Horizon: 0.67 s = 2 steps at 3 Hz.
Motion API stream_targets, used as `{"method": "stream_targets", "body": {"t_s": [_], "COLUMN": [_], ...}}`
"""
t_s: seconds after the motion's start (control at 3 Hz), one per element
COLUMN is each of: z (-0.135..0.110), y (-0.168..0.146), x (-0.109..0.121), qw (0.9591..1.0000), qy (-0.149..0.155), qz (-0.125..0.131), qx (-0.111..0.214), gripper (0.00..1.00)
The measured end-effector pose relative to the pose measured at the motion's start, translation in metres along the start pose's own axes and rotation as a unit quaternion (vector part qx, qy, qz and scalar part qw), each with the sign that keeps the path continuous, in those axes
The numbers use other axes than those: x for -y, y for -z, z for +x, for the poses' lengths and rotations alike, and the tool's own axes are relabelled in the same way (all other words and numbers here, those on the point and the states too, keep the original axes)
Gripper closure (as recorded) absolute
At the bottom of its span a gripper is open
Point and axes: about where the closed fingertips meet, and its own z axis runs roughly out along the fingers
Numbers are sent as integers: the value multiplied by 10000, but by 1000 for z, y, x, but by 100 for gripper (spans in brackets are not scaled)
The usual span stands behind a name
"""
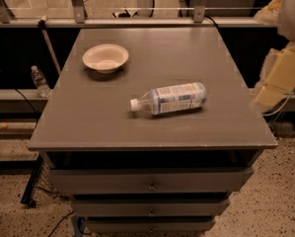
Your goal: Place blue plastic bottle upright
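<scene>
Blue plastic bottle (pixel 174 98): lies on its side on the table top, right of centre and in the nearer half of the surface. It is not upright.
Bottle orientation: the long axis runs roughly left to right. The white cap (pixel 133 104) points left and sits slightly nearer the front edge than the base does.
Bottle label: a blue-and-white printed band wraps the body, and the clear neck shows between the band and the cap.
Gripper (pixel 277 80): a pale, blurred form at the right edge of the view, out past the table's right side and above floor level. It is well apart from the bottle and touches nothing that can be made out.
Gripper state: cannot tell how far open it is. Nothing is seen held in it.
Table (pixel 211 53): grey flat top, with the bottle and the bowl resting on it.
Bowl (pixel 105 58): pale, upright, on the far left part of the top, well apart from the bottle.
Drawers (pixel 152 181): stacked under the top and closed, each with a small knob at centre.
Small clear bottle (pixel 40 81): stands upright off the table to the left, on a lower ledge.
Floor (pixel 280 191): speckled, visible at lower right.
</scene>
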Motion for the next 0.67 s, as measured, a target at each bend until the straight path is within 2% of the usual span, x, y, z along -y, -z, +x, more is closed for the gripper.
{"method": "stream_targets", "body": {"t_s": [0.33,0.67], "z": [-21,-57], "y": [-26,-75], "x": [12,17], "qw": [9994,9947], "qy": [120,567], "qz": [-296,-851], "qx": [101,-141], "gripper": [0,0]}}
